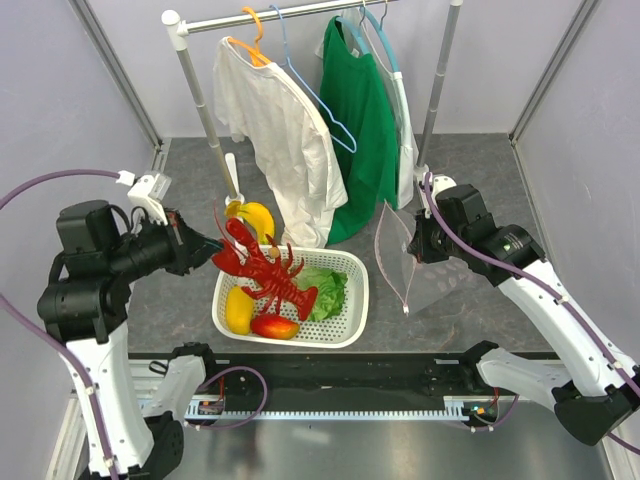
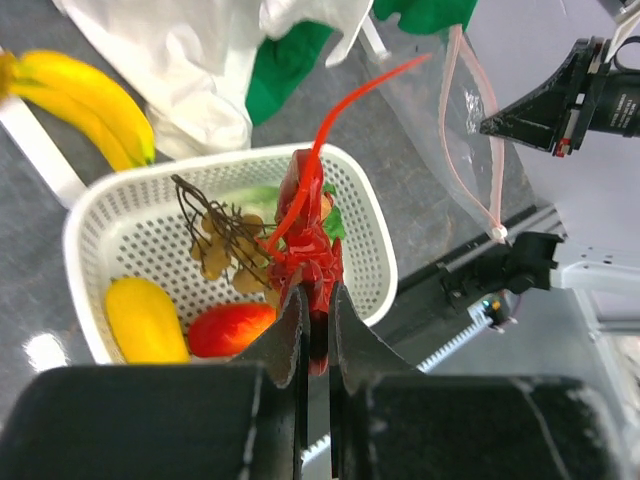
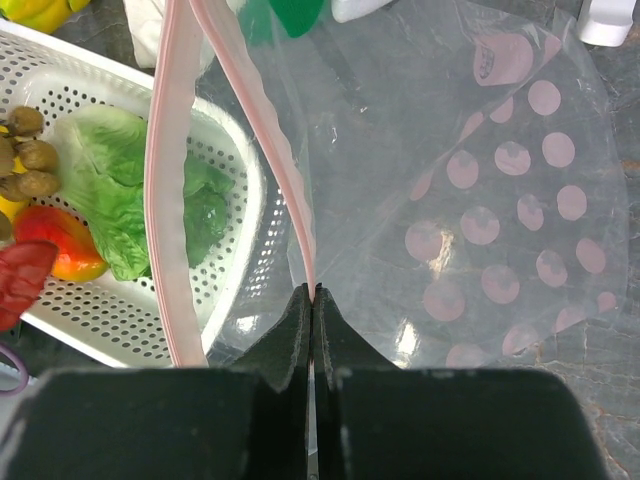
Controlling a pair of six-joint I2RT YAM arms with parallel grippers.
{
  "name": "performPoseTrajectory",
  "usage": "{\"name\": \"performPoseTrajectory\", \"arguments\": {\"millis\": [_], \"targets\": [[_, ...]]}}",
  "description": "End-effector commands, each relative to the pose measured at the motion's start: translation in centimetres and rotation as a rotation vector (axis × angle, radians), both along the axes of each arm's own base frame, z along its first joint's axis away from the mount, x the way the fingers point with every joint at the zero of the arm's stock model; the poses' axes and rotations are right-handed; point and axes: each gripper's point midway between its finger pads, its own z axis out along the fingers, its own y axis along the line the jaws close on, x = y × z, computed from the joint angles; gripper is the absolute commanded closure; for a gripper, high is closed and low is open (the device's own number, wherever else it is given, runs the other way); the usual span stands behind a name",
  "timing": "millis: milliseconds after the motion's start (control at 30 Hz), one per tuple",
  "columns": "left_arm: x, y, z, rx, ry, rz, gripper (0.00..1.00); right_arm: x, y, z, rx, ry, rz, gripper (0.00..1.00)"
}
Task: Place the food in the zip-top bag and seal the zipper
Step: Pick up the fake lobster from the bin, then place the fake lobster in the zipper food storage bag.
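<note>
White basket on table; white shirt, green shirt on rack.

No lettering is legible in any view; a small dark mark on one pink dot of the clear bag is too blurred to read.

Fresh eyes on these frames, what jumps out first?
The big red lobster, clamped in the left hand above the white basket in the middle. Right of it, the right hand pinches the zip-top bag by its pink zipper, mouth open. Behind hang a green shirt and a white shirt.
</note>
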Motion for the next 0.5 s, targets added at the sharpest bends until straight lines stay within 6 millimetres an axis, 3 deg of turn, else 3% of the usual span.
{"name": "performPoseTrajectory", "arguments": {"millis": [0, 133, 200, 333, 467], "targets": [[0.4, -1.8, -1.9, -0.160, 0.192, -0.073, 0.98, 0.8, 0.3, 2.2, 0.032, -0.066, -0.005, 1.00], [-0.5, -3.7, -1.6, -0.313, 0.242, -0.155, 0.98, 0.6, 0.1, 2.2, 0.032, -0.069, -0.003, 1.00], [-0.5, -3.8, -3.0, -0.345, 0.303, -0.126, 0.98, 0.5, 0.1, 2.1, 0.033, -0.069, -0.004, 1.00], [-0.5, -3.9, -8.8, -0.433, 0.569, -0.054, 0.98, 0.6, 0.1, 2.0, 0.030, -0.072, -0.002, 1.00], [-0.7, -4.6, -10.4, -0.515, 0.625, -0.105, 0.98, 0.5, 0.0, 2.3, 0.027, -0.083, 0.005, 1.00]]}}
